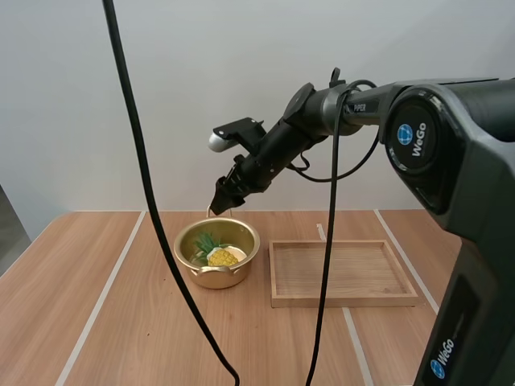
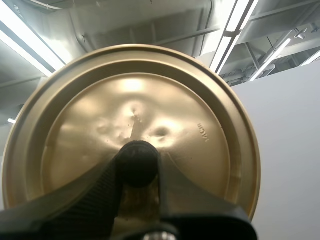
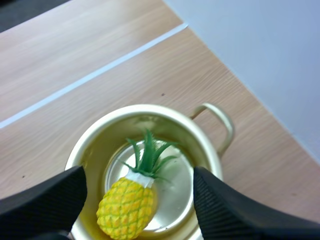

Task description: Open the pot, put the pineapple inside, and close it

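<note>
Directly above the far rim of a golden pot [image 1: 211, 278], the right end effector [image 1: 218, 199] hangs from its black arm, its two fingers spread wide apart and holding nothing. The pot stands open on a wooden tabletop [image 1: 96, 322]. The pineapple [image 3: 126, 206] lies on its side inside the pot, its yellow body and green leaves resting on the pot's bottom. In the right wrist view the spread fingers sit to either side of the pineapple, above it and not touching it. A shallow wooden tray [image 1: 342, 299] lies on the tabletop just beside the pot, to its right in the high view. The left end effector [image 2: 138, 167] is clamped on the black knob [image 2: 137, 161] of the pot's golden lid [image 2: 200, 100], gripping the lid away from the pot.
</note>
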